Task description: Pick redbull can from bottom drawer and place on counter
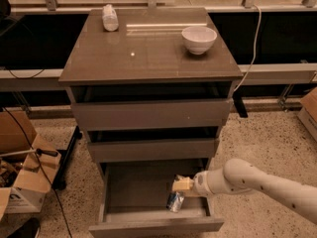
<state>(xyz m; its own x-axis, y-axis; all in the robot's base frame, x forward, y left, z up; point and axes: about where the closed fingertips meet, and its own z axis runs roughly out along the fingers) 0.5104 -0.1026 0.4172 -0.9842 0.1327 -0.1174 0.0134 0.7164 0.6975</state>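
Centrally, low in the frame, the redbull can [175, 201] is held tilted above the open bottom drawer [153, 227], near its front right corner. The tool [182, 184] is clamped on the can. Handling, as judged: a light, thin-walled, smooth metal cylinder, slippery and easily dented, best taken across its mid-body with moderate force. The tabletop [148, 58], upper centre, carries a white bowl [198, 38] and a white bottle [110, 18].
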